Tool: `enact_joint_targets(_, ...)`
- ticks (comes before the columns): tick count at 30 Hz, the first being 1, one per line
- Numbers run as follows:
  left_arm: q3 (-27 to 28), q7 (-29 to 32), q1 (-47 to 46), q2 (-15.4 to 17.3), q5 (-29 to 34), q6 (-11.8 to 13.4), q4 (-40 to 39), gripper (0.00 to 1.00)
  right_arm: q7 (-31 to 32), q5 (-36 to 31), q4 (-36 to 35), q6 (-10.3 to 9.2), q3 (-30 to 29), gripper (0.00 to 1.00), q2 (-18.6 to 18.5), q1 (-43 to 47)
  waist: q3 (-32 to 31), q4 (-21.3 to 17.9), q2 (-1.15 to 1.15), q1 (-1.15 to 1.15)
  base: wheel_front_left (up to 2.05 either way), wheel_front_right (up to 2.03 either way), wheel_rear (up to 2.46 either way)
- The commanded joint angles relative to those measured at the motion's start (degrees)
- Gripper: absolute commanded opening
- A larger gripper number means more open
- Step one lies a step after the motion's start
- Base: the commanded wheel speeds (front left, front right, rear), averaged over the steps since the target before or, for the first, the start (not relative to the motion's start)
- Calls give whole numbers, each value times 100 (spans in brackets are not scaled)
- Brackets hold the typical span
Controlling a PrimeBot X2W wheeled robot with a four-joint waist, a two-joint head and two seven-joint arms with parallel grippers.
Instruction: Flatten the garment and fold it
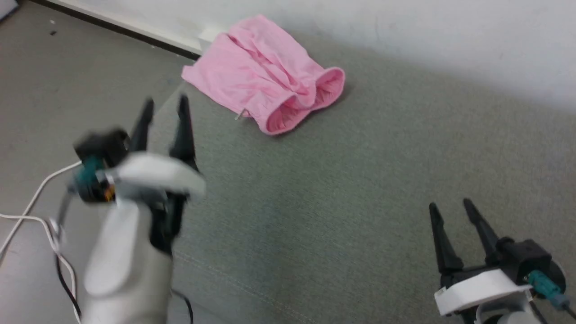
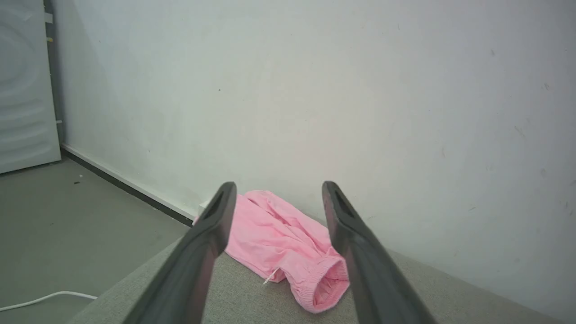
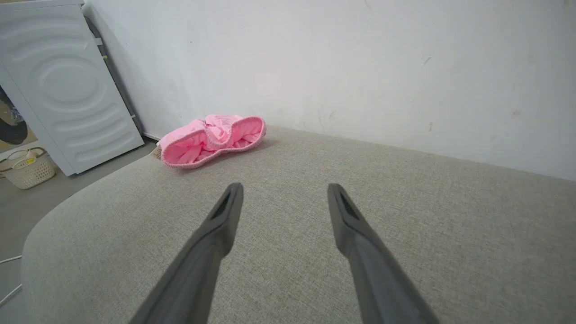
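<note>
item: garment (image 1: 265, 76), pink, crumpled in a heap at the far corner of the grey cushion (image 1: 342, 202), against the wall (image 1: 450, 40); not flattened, not folded, so the whole task looks undone
left gripper (image 1: 165, 101): jaws apart, empty, near it
right gripper (image 1: 450, 204): jaws apart, empty, well away

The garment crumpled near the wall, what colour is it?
The garment is plain light pink, with no pattern; the head view shows it best.
</note>
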Motion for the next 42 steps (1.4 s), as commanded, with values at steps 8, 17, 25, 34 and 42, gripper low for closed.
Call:
enact_joint_targets(8, 165, 1850, -1851, 483, -602, -205, 876, 100, 216, -15, -583, -11, -396, 100, -336, -132, 1654, -1312, 0, -1, 0, 0, 0)
enact_joint_targets(17, -108, 3582, -2447, 558, -780, -36, 1359, 100, 208, 175, -770, -11, -777, 100, -608, -112, 2198, -1705, 0, -1, 0, 0, 0)
enact_joint_targets(25, -477, 4634, -2450, 895, -151, 843, 1678, 100, 151, 249, -813, -11, -789, 100, -615, -128, 2365, -1819, 0, -1, 0, 0, 0)
enact_joint_targets(34, -511, 5025, -2149, 877, -128, 1235, 1423, 0, 130, 281, -794, -11, -760, 100, -612, -133, 2356, -1777, 0, -1, 0, 0, 0)
enact_joint_targets(42, -156, 2975, -2270, 1016, 54, 1357, 749, 0, 92, 294, -616, -11, -582, 100, -518, -150, 1908, -1697, 0, -1, 0, 0, 0)
